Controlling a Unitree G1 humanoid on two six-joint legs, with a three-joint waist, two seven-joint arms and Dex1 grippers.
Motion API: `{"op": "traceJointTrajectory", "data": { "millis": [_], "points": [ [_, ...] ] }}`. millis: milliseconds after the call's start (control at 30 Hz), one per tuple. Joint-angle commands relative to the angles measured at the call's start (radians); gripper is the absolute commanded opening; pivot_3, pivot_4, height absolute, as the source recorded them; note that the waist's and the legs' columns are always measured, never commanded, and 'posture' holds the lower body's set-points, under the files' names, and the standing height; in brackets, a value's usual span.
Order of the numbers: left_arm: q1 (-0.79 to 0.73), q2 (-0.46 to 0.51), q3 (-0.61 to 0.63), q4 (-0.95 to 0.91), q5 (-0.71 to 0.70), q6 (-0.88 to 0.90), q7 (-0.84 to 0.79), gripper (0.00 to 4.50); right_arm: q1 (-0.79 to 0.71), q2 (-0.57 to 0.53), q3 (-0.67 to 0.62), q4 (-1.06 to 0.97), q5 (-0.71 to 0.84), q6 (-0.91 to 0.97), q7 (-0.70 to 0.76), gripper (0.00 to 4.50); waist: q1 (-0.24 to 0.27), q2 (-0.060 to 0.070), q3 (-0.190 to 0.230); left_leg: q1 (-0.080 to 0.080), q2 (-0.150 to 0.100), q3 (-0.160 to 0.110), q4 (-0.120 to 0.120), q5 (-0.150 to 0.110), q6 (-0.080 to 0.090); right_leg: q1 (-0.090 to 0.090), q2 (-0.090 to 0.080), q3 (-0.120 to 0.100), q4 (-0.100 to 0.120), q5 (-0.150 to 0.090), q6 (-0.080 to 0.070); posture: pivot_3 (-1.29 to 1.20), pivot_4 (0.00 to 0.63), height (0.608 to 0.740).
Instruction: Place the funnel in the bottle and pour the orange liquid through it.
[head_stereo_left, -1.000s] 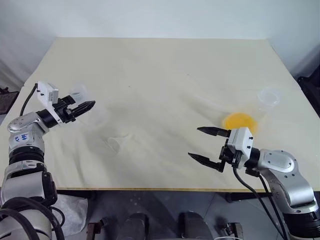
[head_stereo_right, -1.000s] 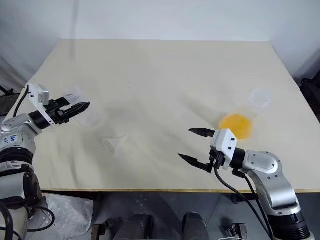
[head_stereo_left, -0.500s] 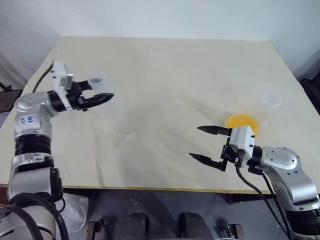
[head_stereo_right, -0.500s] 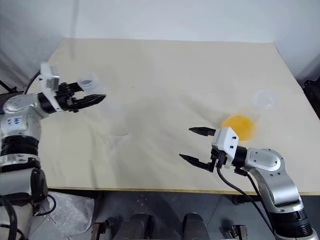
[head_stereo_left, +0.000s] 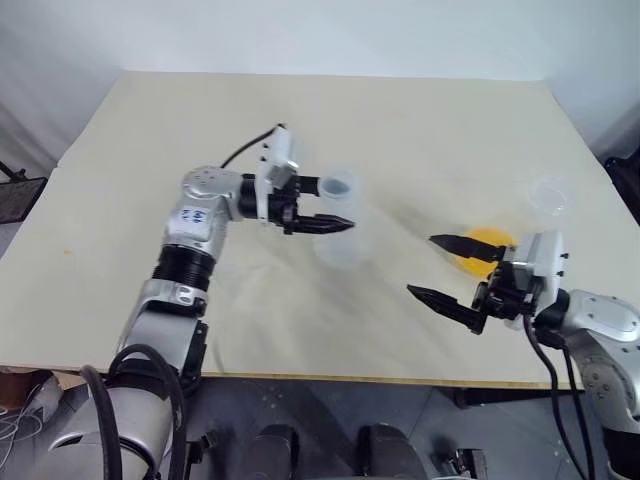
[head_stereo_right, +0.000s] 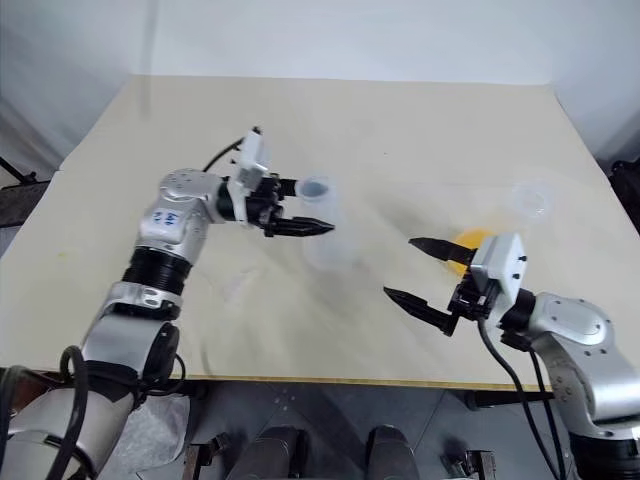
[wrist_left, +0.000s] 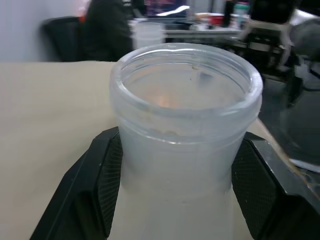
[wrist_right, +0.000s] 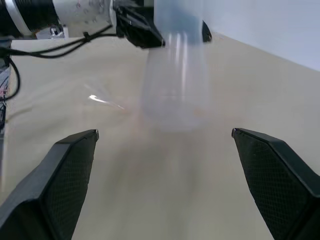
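Note:
My left gripper (head_stereo_left: 335, 206) is shut on the neck of the bottle (head_stereo_left: 340, 240), a milky plastic flask held upright near the middle of the table. In the left wrist view its round rim (wrist_left: 185, 75) sits between the two black fingers (wrist_left: 102, 185). Whether its base touches the table I cannot tell. My right gripper (head_stereo_left: 421, 266) stands open and empty, to the right of the bottle and pointing at it. Behind it the orange liquid (head_stereo_left: 487, 240) shows in a clearer flask (head_stereo_left: 545, 196). A faint glint on the table looks like the funnel (wrist_right: 102, 100).
The cream tabletop (head_stereo_left: 400, 130) is wide, with free room at the back and on the left. Its front edge (head_stereo_left: 330, 377) runs just below my arms. A black cable (head_stereo_left: 240, 152) loops off the left wrist.
My left gripper has carried the bottle from the table's left edge rightward to the middle and turned to point right. The right gripper rose and shifted slightly right, still open.

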Motion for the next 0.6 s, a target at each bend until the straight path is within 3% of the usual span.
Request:
{"op": "traceJointTrajectory", "data": {
  "millis": [33, 333, 600],
  "points": [
    [-0.037, -0.043, -0.032, 0.034, 0.035, -0.057, -0.009, 2.77, 0.031, -0.012, -0.058, -0.058, 0.031, 0.015, -0.024, 4.5, 0.002, 0.0, 0.0, 0.0, -0.002, 0.0, 0.0, 0.0, 0.0, 0.0, 0.0, 0.0, -0.001, 0.0, 0.0, 0.0, 0.15, 0.74],
    [-0.045, -0.12, -0.072, 0.171, 0.12, -0.18, 0.036, 2.77, 0.126, -0.005, -0.112, -0.112, 0.032, 0.012, -0.063, 4.5, 0.008, -0.001, 0.0, -0.001, -0.002, 0.001, 0.0, 0.0, 0.0, -0.001, 0.0, 0.0, -0.001, 0.0, 0.0, 0.0, 0.15, 0.74],
    [-0.031, -0.164, -0.083, 0.176, 0.141, -0.196, 0.036, 2.77, 0.165, 0.006, -0.105, -0.137, 0.016, -0.005, -0.087, 4.5, 0.013, -0.001, 0.0, -0.001, -0.003, 0.001, 0.0, 0.0, 0.0, -0.001, 0.0, 0.0, -0.001, 0.0, 0.0, 0.0, 0.15, 0.74]
  ]
}}
